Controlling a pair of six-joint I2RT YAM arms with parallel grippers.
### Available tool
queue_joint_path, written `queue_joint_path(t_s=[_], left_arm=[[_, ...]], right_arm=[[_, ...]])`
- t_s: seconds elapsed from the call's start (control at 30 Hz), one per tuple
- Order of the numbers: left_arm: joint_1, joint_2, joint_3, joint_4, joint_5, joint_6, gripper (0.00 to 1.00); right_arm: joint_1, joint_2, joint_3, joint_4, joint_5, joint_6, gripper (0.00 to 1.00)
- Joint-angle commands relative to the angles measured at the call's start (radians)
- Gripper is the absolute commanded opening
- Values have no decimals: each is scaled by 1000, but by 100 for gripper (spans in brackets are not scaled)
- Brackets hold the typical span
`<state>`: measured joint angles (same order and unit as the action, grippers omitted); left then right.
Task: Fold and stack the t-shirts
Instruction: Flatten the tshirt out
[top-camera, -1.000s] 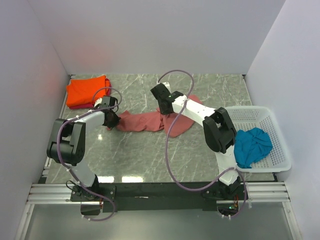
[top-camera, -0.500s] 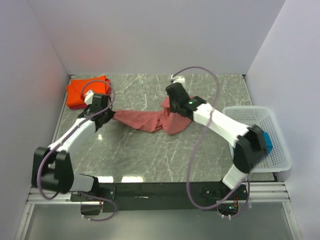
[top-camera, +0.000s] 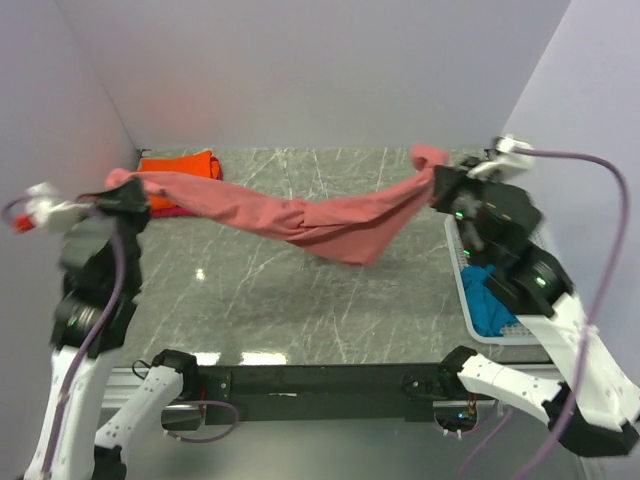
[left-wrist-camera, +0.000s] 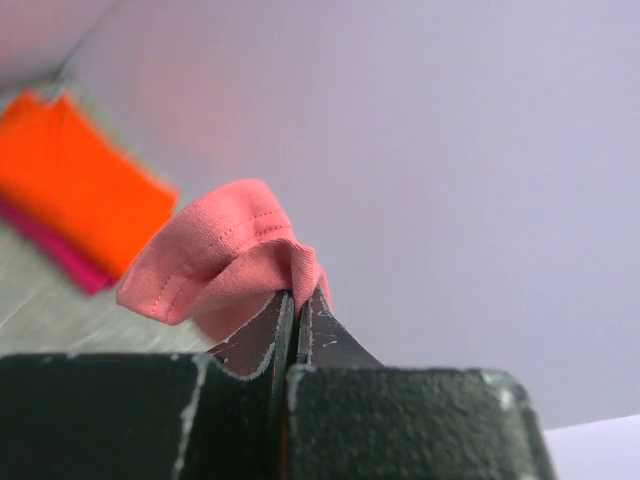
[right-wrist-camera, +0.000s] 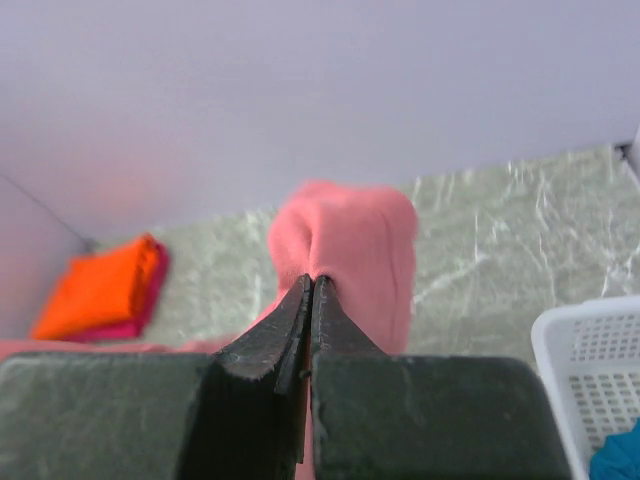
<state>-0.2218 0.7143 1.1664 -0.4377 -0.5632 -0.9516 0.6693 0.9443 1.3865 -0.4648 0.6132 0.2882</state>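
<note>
Marble-patterned and walled in white on three sides, the table (top-camera: 300, 310) carries a small stack in its far left corner. The orange t-shirt (top-camera: 180, 165) is laid, folded, on top of the pink-red t-shirt (right-wrist-camera: 120, 328), of which only an edge is seen. These two are judged to be done.

The brick-red t-shirt (top-camera: 320, 215) is held up in the air and stretched across the width of the table between the two arms. It sags and is twisted in the middle, and is not yet spread flat. One end is pinched in the left end effector (left-wrist-camera: 295, 300), whose jaws are clenched on a hemmed fold of the cloth. The other end is pinched in the right end effector (right-wrist-camera: 312, 285), likewise clenched on the cloth, near the white basket (right-wrist-camera: 585, 350).

The teal-blue t-shirt (top-camera: 490, 305) is seen crumpled and unfolded in that basket. About half of the task is judged finished: the brick-red t-shirt has yet to be laid out, folded and added to the stack, and the teal-blue t-shirt has not been taken out at all.
</note>
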Motion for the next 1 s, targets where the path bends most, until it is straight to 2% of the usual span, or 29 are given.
queue_joint_path(t_s=[0.0, 0.2, 0.33, 0.43, 0.5, 0.53, 0.6, 0.67, 0.7, 0.73, 0.77, 0.8, 0.83, 0.87, 0.9, 0.93, 0.97], left_arm=[[-1, -88, 71, -55, -121, 14, 1], [-1, -121, 133, -58, -138, 50, 1], [-1, -60, 131, -39, -165, 68, 1], [-2, 65, 141, -55, -216, 73, 1], [2, 190, 159, -67, -208, 82, 1], [19, 279, 156, -65, -192, 77, 1], [57, 379, 159, -68, -129, 77, 1], [116, 535, 165, -59, -20, 79, 2], [130, 591, 173, -50, 12, 80, 6], [151, 697, 202, -50, 58, 85, 20], [157, 747, 225, -56, 77, 85, 33], [160, 796, 252, -80, 83, 82, 49], [160, 877, 312, -96, 100, 86, 93], [160, 910, 344, -119, 106, 86, 99], [160, 933, 373, -143, 115, 86, 100], [160, 951, 397, -166, 127, 93, 99], [160, 947, 389, -158, 143, 99, 100]], right_arm=[[-5, -110, 54, -29, 31, -11, 0], [-4, -220, 57, -70, -36, 18, 0], [-4, -184, 71, -109, 40, 40, 0], [-25, -102, 83, -117, 73, 42, 0], [-140, -17, 86, -112, 5, 54, 0], [-221, 14, 71, -104, -192, 75, 0], [-388, 108, 22, -4, -343, 89, 0], [-419, 236, -24, 43, -418, 68, 0], [-441, 287, -20, 54, -450, 66, 0], [-447, 392, -5, 63, -514, 56, 2], [-456, 449, 8, 77, -538, 51, 11], [-464, 511, 34, 63, -555, 51, 33], [-476, 634, 116, 42, -561, 49, 42], [-482, 696, 168, 10, -537, 51, 48], [-484, 753, 224, -86, -518, 52, 53], [-482, 798, 323, -134, -500, 58, 53], [-481, 850, 351, -170, -500, 55, 54]])
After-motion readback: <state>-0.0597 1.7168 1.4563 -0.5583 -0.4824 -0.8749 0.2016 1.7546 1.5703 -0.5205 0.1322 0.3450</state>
